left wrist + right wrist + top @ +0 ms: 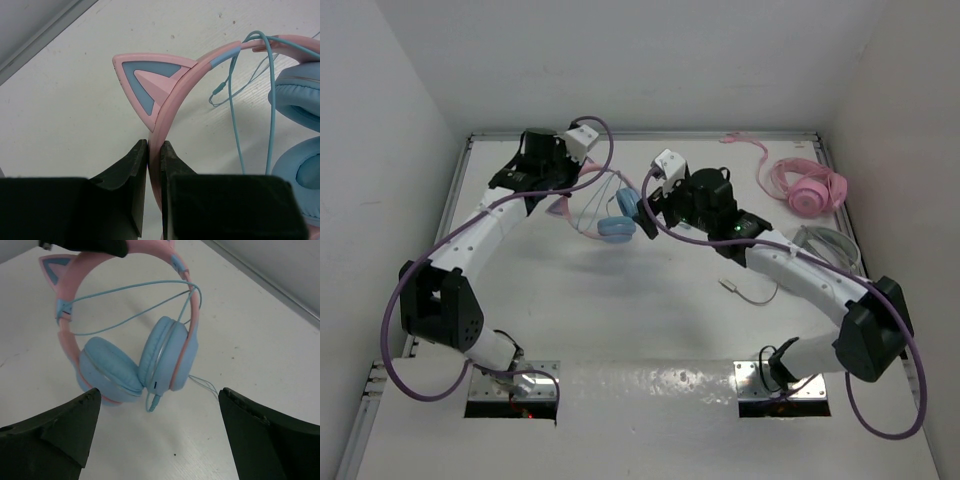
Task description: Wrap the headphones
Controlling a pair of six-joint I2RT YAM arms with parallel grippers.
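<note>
The headphones [617, 228] have light blue ear cups [165, 357] on a pink cat-ear headband [180, 85]. They hang well above the table, cups down. My left gripper [154, 146] is shut on the headband just below a cat ear [147, 85], and it shows in the top view [560, 205]. The thin pale blue cable [130, 287] runs in strands across the headband arch, and its end [152, 402] hangs under the cups. My right gripper [157, 395] is wide open and empty, just right of the cups [643, 214].
All-pink headphones [807, 187] lie at the back right with their cable trailing left. White-grey headphones [830, 245] lie in front of them, partly under my right arm. A thin loose wire [745, 292] lies on the table by the right forearm. White walls enclose the table.
</note>
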